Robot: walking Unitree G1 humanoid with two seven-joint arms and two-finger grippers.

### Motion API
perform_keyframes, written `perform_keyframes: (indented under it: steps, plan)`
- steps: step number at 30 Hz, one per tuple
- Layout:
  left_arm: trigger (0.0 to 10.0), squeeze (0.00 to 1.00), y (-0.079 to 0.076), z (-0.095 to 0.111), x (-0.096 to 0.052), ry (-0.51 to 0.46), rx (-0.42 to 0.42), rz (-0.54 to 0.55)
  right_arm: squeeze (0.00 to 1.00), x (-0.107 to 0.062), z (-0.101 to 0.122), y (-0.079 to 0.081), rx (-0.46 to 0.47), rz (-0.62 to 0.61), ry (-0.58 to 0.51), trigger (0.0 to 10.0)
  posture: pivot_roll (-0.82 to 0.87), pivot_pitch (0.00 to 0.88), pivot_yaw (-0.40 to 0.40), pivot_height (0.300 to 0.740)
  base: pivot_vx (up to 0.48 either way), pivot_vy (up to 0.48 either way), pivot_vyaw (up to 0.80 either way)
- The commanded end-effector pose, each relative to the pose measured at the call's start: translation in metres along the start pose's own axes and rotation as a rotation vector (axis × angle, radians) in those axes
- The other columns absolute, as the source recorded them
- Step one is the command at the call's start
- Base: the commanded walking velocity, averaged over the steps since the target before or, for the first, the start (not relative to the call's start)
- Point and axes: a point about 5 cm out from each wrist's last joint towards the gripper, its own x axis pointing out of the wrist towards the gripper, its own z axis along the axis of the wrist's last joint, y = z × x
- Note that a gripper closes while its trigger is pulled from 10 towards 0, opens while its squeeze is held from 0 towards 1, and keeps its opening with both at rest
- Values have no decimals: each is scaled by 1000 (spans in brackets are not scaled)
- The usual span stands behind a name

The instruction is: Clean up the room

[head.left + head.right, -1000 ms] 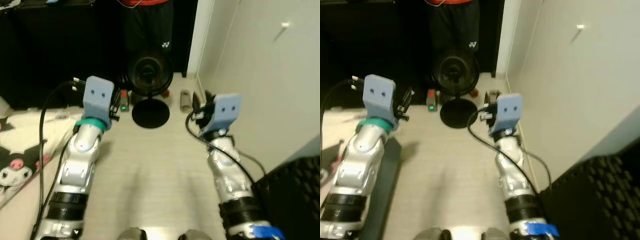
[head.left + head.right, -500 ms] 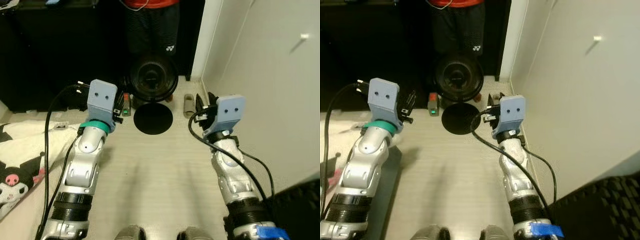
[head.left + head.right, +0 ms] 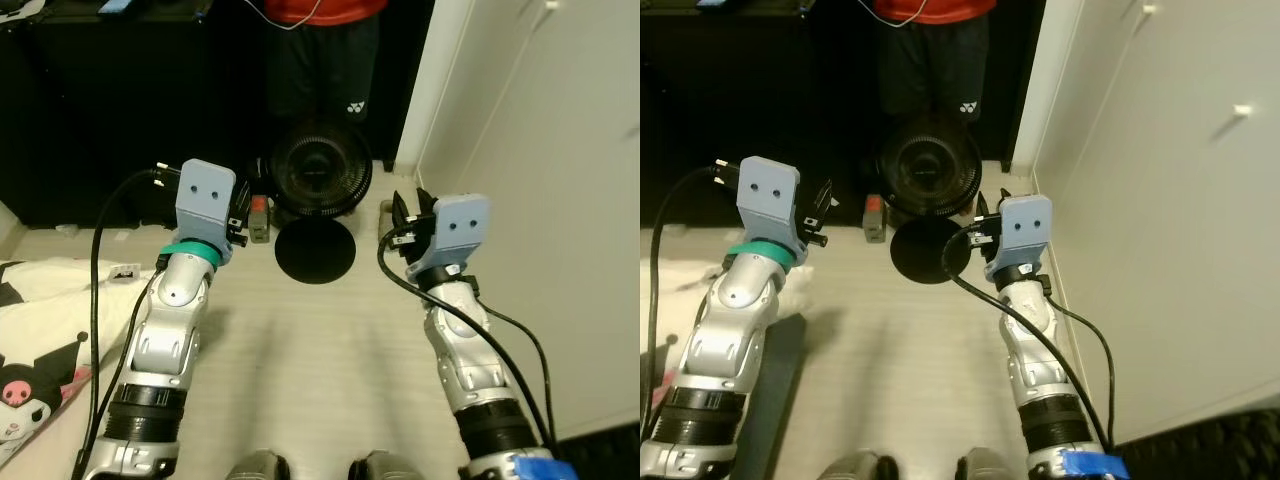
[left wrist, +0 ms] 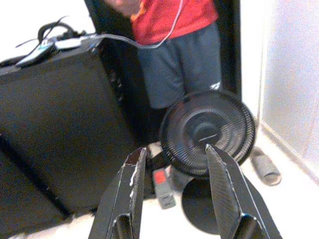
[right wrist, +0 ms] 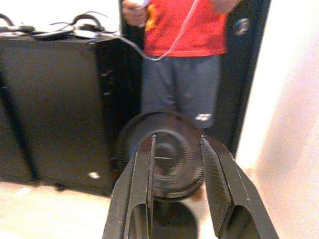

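On the pale floor (image 3: 320, 350) ahead, a black fan (image 3: 322, 180) stands on its round base (image 3: 316, 252), close to the white wall (image 3: 540, 180) and in front of a person in a red shirt and dark shorts (image 3: 322, 60). Both arms are raised toward it: the left tool (image 4: 175, 172) is released, fingers spread, with the fan framed between them but well beyond the tips. The right tool (image 5: 177, 167) is likewise released, holding nothing, aimed at the fan's grille. A small device with a red patch (image 3: 261, 218) lies beside the base, and a printed blanket (image 3: 40, 330) lies on a raised surface at the left.
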Motion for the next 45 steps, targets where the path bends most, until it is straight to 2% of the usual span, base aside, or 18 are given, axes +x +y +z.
perform_keyframes:
  steps: [1,27,33,40,45]
  plan:
    - [10000,0,-3,-4,-2,15,-10,-9,0,-2,-2,-6,-10,-18,12,10000,-32,47,72,723,379,0,0]
    - [10000,0,-7,-6,-3,25,-19,-16,0,-5,-4,-8,-35,-14,28,10000,-34,56,69,723,361,0,0]
    - [10000,0,-10,-9,-4,44,-23,-24,0,-5,-5,-8,-43,-9,34,10000,-34,60,67,723,0,0,733]
    - [10000,0,-22,-18,-13,108,-113,-121,0,-9,-5,-8,-39,-1,37,10000,-39,67,72,723,0,0,790]
    - [10000,0,-22,-20,-18,109,-104,-139,0,-10,-6,-7,-36,4,41,10000,-37,69,72,723,0,0,788]
